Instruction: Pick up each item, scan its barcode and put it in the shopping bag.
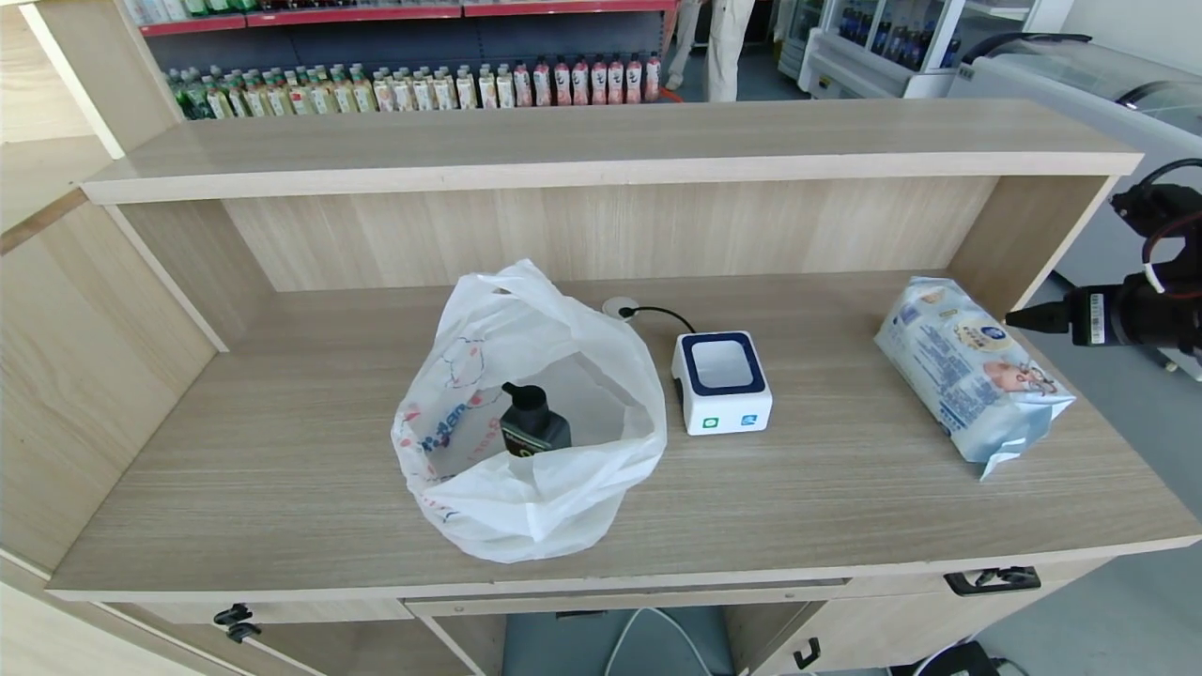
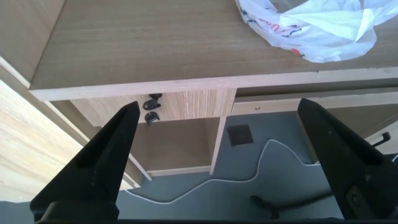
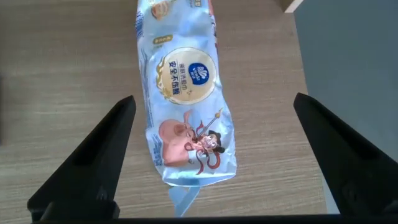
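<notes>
A white plastic shopping bag [image 1: 554, 498] stands open in the middle of the wooden counter [image 1: 845, 498], with a black bottle [image 1: 532, 424] upright inside it. To the bag's right sits a white barcode scanner [image 1: 721, 382] with a dark-framed window. A light blue packet of wipes [image 1: 972, 376] lies flat near the counter's right end. My right gripper [image 3: 214, 102] hangs open above that packet [image 3: 186, 93], one finger on each side and not touching it. My left gripper [image 2: 219, 109] is open and holds nothing, above counter height in front of the counter's left front edge, with the bag [image 2: 317, 28] beyond it.
A raised wooden shelf [image 1: 601, 150] and side walls enclose the counter at the back and both ends. The scanner's black cable [image 1: 657, 312] runs to a hole behind it. Drawer handles [image 2: 151, 109] and floor cables [image 2: 261, 168] lie below the front edge.
</notes>
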Robot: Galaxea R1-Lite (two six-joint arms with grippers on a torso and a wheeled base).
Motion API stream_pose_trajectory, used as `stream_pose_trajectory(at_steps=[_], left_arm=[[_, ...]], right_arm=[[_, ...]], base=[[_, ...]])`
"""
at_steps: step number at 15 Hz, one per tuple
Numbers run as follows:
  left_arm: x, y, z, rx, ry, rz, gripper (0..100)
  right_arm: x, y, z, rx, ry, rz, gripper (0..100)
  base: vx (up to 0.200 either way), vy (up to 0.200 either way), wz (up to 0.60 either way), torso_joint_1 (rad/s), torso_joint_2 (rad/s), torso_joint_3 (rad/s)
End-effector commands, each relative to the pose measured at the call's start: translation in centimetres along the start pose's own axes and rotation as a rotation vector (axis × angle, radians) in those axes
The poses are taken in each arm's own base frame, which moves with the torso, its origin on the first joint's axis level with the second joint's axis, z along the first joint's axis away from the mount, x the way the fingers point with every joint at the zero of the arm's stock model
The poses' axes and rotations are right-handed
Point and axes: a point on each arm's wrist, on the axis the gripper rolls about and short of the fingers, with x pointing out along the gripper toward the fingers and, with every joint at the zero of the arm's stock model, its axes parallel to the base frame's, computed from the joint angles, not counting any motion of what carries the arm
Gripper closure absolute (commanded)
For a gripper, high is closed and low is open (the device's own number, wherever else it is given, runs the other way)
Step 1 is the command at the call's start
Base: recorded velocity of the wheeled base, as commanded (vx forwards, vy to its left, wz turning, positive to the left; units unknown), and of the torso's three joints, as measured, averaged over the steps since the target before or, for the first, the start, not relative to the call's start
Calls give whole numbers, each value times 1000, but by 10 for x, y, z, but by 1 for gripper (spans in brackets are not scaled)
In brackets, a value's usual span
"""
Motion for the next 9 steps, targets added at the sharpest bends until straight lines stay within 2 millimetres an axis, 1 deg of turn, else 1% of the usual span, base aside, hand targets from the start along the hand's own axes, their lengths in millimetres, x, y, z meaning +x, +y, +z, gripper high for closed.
stream_pose_trajectory(at_steps=[1,2,4,6,9], left_arm=[[0,0,0,0,-1,0,0],[0,0,0,0,-1,0,0],[0,0,0,0,-1,0,0],[0,0,0,0,-1,0,0],[0,0,0,0,-1,0,0]], right_arm=[[24,-7,-14,8,64,-6,0],[32,-7,-19,13,90,4,0],[41,-5,-26,32,113,49,0],[48,-4,-29,39,114,111,0],[54,-2,-32,46,115,186,0]], base=[[0,0,0,0,0,0],[0,0,0,0,0,0],[0,0,0,0,0,0],[0,0,0,0,0,0],[0,0,0,0,0,0]])
